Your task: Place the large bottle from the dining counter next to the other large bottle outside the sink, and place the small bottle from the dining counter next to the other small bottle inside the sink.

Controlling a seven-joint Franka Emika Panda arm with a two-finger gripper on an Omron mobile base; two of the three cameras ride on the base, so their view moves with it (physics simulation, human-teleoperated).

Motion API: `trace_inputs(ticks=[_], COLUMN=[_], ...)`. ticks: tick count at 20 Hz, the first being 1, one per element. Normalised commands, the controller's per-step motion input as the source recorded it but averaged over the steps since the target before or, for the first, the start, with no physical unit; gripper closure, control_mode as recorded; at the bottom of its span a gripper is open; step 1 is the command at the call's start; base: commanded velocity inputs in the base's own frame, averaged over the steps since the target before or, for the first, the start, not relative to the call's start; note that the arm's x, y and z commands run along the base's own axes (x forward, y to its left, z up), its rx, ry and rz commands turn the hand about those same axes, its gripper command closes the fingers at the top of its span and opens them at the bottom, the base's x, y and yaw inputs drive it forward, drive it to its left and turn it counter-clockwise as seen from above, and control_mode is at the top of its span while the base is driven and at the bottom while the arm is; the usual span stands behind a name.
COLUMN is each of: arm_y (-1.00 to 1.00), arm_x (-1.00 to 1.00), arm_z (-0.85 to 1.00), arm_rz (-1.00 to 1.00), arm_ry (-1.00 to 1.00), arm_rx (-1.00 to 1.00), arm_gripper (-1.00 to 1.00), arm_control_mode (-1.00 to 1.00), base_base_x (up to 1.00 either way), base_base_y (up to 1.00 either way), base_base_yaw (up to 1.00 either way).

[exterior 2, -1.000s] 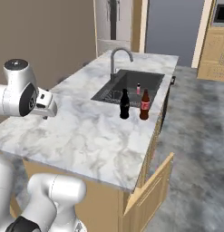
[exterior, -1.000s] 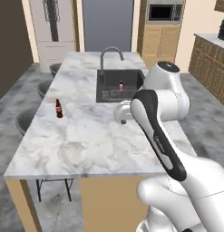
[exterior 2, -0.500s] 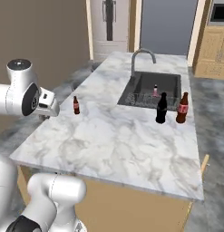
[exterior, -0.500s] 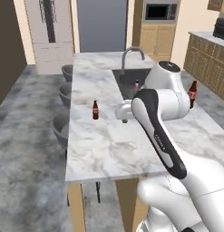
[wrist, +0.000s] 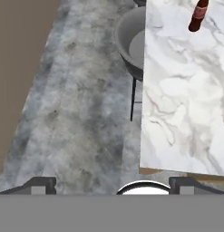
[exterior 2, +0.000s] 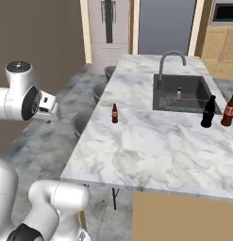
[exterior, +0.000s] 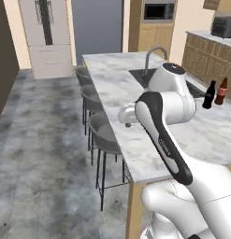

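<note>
The small bottle [exterior 2: 114, 113] [wrist: 199, 15], tiny and brown with a red label, stands upright on the marble dining counter [exterior 2: 151, 146] near its left edge. A tiny pink bottle [exterior 2: 178, 94] stands inside the dark sink [exterior 2: 184, 101]. To the right of the basin, the tall brown large bottle [exterior 2: 229, 110] [exterior: 222, 91] stands close beside the black bottle [exterior 2: 208, 112] [exterior: 209, 94]. My gripper [wrist: 112, 185] [exterior 2: 50, 115] is open and holds nothing. It hangs over the floor beside the counter's edge, well short of the small bottle.
Grey stools [exterior: 105, 133] [wrist: 131, 43] line the counter's left side, the nearest one ahead of my hand. A curved faucet [exterior 2: 170, 59] rises behind the sink. Open grey floor [exterior: 42, 140] lies to the left. Wooden cabinets [exterior: 205, 46] stand at the back right.
The whole scene has shifted as the base drove around the counter, so the cameras moved. The bottles keep their places on the counter. The gripper stays open.
</note>
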Motion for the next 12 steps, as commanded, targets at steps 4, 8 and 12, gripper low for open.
trace_inputs(ticks=[4, 8, 12], arm_y=[0.0, 0.0, 0.0], arm_x=[0.0, 0.0, 0.0], arm_z=[0.0, 0.0, 0.0], arm_rz=[0.0, 0.0, 0.0], arm_ry=[0.0, 0.0, 0.0], arm_rx=[0.0, 0.0, 0.0], arm_gripper=[-1.0, -1.0, -1.0], arm_control_mode=[1.0, 1.0, 1.0], base_base_x=[0.0, 0.22, 0.42], base_base_y=[1.0, 1.0, 0.95], base_base_yaw=[-0.39, -0.54, -0.66])
